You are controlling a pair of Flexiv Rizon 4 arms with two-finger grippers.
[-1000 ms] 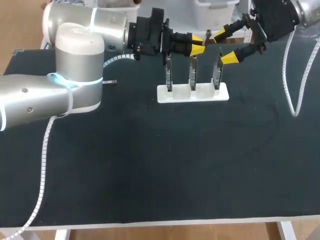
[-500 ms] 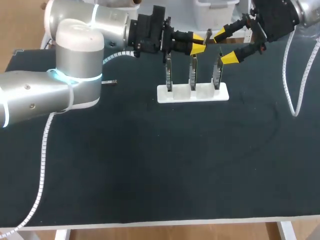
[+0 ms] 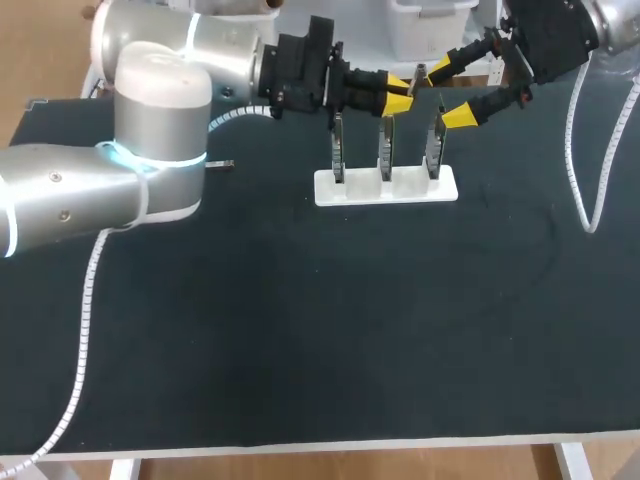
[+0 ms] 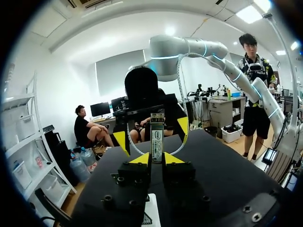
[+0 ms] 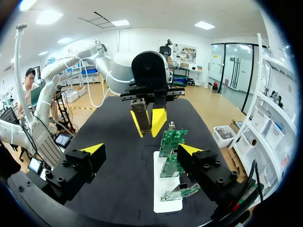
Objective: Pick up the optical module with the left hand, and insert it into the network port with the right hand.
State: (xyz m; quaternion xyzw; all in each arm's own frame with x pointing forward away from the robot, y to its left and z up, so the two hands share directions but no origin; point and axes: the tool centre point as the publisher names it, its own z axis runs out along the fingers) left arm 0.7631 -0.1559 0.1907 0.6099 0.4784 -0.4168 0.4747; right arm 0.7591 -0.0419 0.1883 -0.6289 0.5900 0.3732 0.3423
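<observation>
- The wide black table (image 3: 300, 330) carried a flat white stand (image 3: 445, 187) with three green boards (image 3: 386, 150) standing upright in it.
- The left gripper (image 3: 399, 90) hung above the boards, pinching the small silver optical module (image 4: 156, 137) upright.
- The right gripper (image 3: 450, 92) was just beside it, fingers spread wide.
- I think the right fingers should close squarely on the module before the left lets go.
</observation>
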